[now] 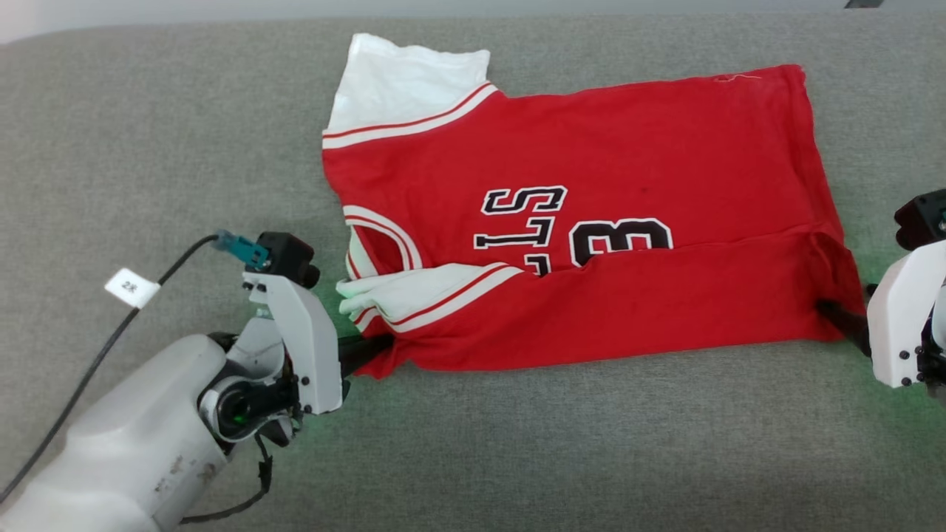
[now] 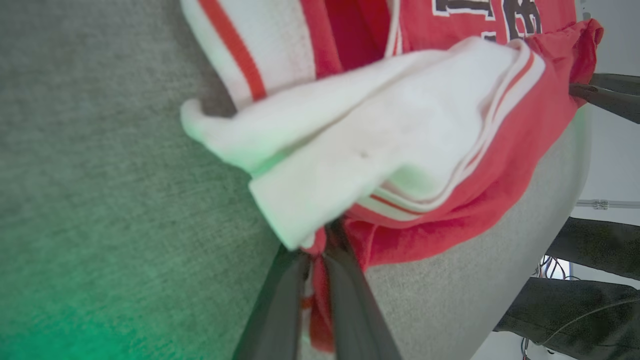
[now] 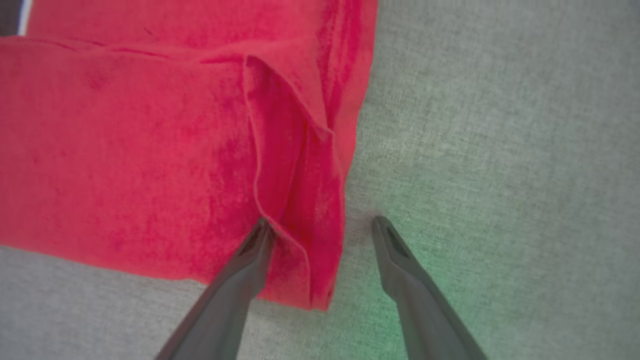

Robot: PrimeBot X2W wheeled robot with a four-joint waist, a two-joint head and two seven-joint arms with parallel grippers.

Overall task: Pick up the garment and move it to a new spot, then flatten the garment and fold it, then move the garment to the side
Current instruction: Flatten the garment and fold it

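Nearest: pale left forearm at lower left of the head view, with a black cable (image 1: 96, 362) carrying a white tag (image 1: 131, 288) running beside it over the grey fabric surface (image 1: 148, 148).

Left gripper (image 1: 383, 343) lies low on the surface. Its dark fingers (image 2: 345, 280) are pinched together on the near left corner of the garment (image 1: 628, 162). In the left wrist view, red cloth is bunched between them, just under the folded white sleeve (image 2: 350, 150).

Right gripper (image 1: 824, 307) is at the garment's near right corner, jaws wide apart. In the right wrist view (image 3: 321, 224), one finger (image 3: 250, 250) rests on the red hem fold. The other finger sits on bare grey fabric just beside the garment's edge, so nothing is gripped.

The garment lies flat in mid-surface, neck end to the left and hem to the right. Its near long edge is turned up over the body. That plain red flap covers the lower part of the black "3" and the lettering.

Beyond the flap is the open red front. At the far left corner, the second white sleeve (image 1: 406, 77) is spread on the surface.
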